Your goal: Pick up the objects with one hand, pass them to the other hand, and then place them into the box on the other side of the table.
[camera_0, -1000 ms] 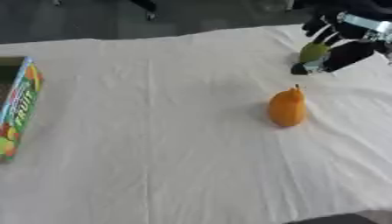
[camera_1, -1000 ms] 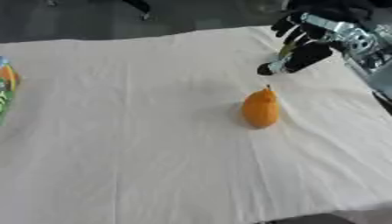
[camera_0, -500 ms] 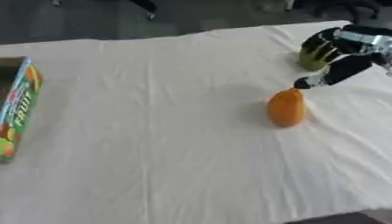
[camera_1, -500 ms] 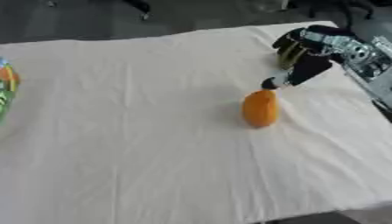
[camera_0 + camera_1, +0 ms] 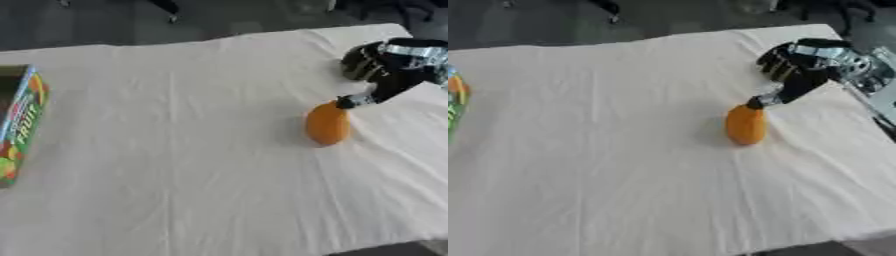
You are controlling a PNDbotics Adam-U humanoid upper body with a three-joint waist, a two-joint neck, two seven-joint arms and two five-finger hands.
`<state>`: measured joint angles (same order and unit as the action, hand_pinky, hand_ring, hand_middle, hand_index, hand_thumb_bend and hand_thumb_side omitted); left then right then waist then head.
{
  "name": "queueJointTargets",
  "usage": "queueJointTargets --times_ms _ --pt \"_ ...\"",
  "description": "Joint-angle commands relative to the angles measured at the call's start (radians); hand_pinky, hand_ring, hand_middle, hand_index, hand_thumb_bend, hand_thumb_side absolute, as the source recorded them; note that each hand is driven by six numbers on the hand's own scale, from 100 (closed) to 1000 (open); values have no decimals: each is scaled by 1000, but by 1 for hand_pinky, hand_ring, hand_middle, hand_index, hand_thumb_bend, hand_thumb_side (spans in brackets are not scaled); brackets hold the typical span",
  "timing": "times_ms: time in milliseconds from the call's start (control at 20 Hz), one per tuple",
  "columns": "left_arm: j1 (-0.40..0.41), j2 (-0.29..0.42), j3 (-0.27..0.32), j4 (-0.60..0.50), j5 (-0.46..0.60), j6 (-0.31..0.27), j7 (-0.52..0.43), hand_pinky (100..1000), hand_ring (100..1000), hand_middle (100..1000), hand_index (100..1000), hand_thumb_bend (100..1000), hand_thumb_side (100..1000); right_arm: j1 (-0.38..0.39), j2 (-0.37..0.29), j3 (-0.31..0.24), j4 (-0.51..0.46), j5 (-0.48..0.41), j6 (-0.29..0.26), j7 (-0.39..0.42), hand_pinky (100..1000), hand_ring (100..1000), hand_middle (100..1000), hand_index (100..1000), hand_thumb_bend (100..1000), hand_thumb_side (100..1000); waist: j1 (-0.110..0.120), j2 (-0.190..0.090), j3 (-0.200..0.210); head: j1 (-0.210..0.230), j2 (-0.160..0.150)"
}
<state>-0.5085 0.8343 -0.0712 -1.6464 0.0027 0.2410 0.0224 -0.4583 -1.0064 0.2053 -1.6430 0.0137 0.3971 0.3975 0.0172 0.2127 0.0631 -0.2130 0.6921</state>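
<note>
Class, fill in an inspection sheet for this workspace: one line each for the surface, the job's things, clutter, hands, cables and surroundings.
Surface: table under a creased pale cloth.
Job's things: orange fruit stands on the cloth right of centre; box with a colourful fruit print lies at the left edge, partly cut off.
Clutter: nothing seen.
Hands: right hand reaches in from the upper right, one extended finger tip at the fruit's top, the other fingers curled; it does not hold the fruit. Left hand: nothing seen.
Cables: nothing seen.
Surroundings: dark floor beyond the far edge; dark shapes there, too blurred to name.
</note>
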Motion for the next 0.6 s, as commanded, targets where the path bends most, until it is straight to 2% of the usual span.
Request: queueJointTargets --times_ms 50,250,600 --pt "-8 22 13 -4 -4 0 -6 635 661 598 752 699 500 -15 -16 6 13 18 -4 16 799 794 785 855 662 244 -1 -14 2 0 -1" --pt "-11 20 11 -3 -6 0 -12 635 661 599 752 696 496 -23 7 26 39 72 -9 31 800 795 784 852 649 244 1 -12 4 -1 2" --pt "-9 17 10 -1 -8 2 -18 635 661 598 752 696 503 -40 34 50 80 114 -13 40 800 792 776 844 635 223 2 -12 5 -3 2"
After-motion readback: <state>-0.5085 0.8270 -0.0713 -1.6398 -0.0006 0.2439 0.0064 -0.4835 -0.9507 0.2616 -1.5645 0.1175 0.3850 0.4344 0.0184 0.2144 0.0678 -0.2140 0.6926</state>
